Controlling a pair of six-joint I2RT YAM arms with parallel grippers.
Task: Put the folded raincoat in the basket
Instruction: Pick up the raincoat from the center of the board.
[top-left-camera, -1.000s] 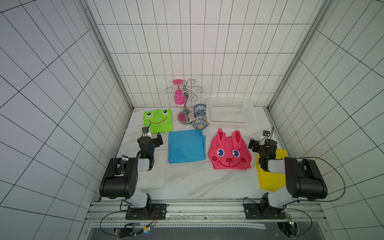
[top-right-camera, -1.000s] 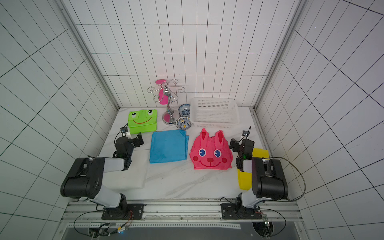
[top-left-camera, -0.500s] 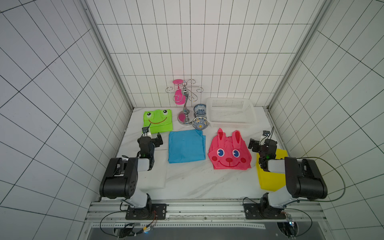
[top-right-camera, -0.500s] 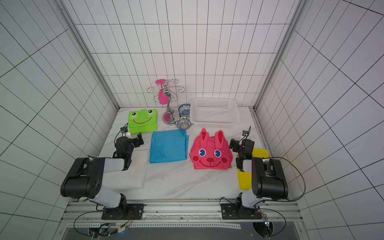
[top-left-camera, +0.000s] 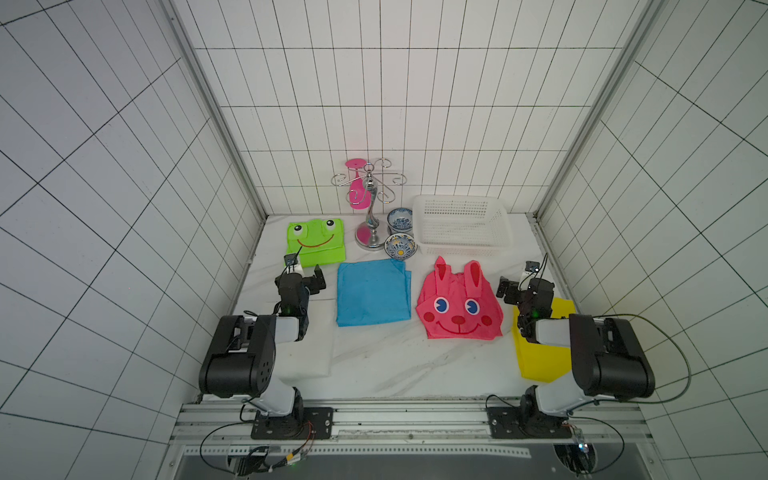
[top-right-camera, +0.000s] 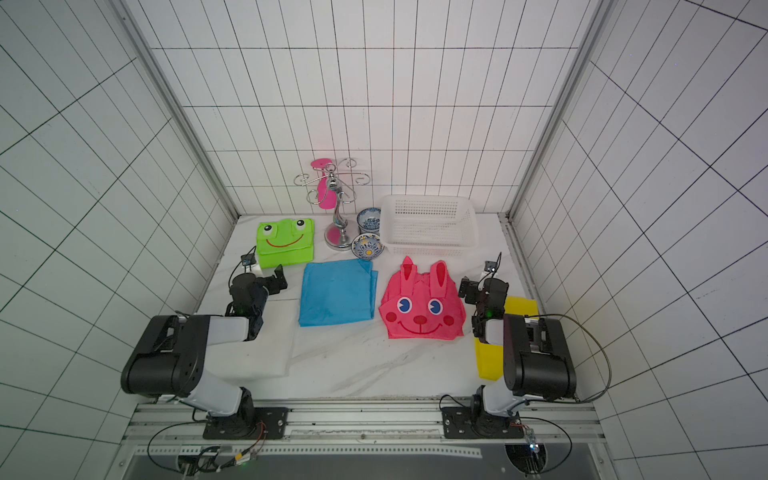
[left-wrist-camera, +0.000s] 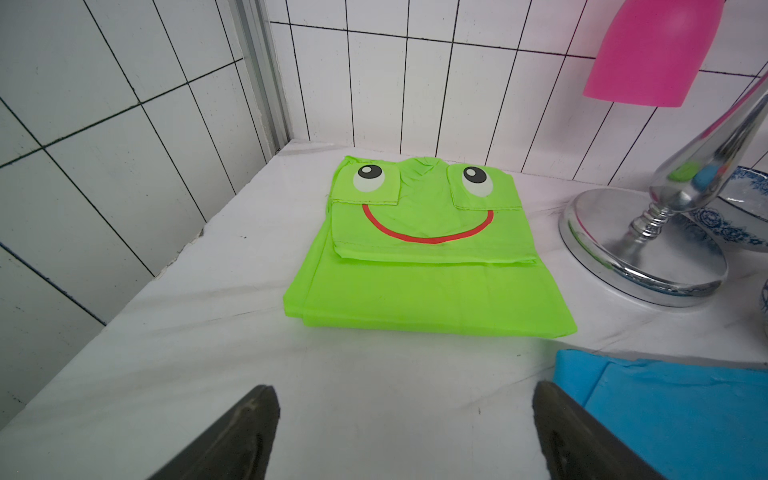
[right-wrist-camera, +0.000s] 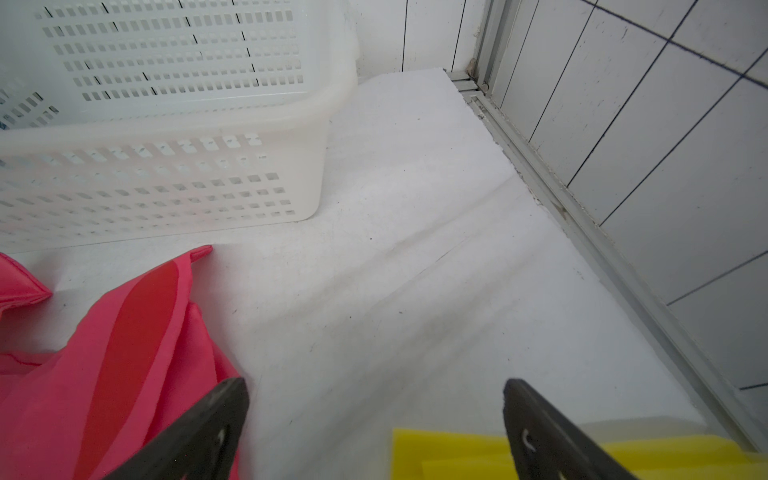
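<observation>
My left end effector and right end effector stand wide, holding nothing. The basket sits far right on the table. I see the green raincoat, blue raincoat, pink raincoat and yellow raincoat lying folded outside it.

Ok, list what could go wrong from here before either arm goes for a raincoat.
1. Wrong pick: green frog raincoat, blue raincoat, pink rabbit raincoat and yellow raincoat all lie folded; the target is ambiguous.
2. The left end effector and right end effector are open and empty; a one-edge pinch may let thin fabric unfold and drape over the basket rim.
3. The small bowl sits beside the basket; a carry from the blue raincoat could clip it.
</observation>
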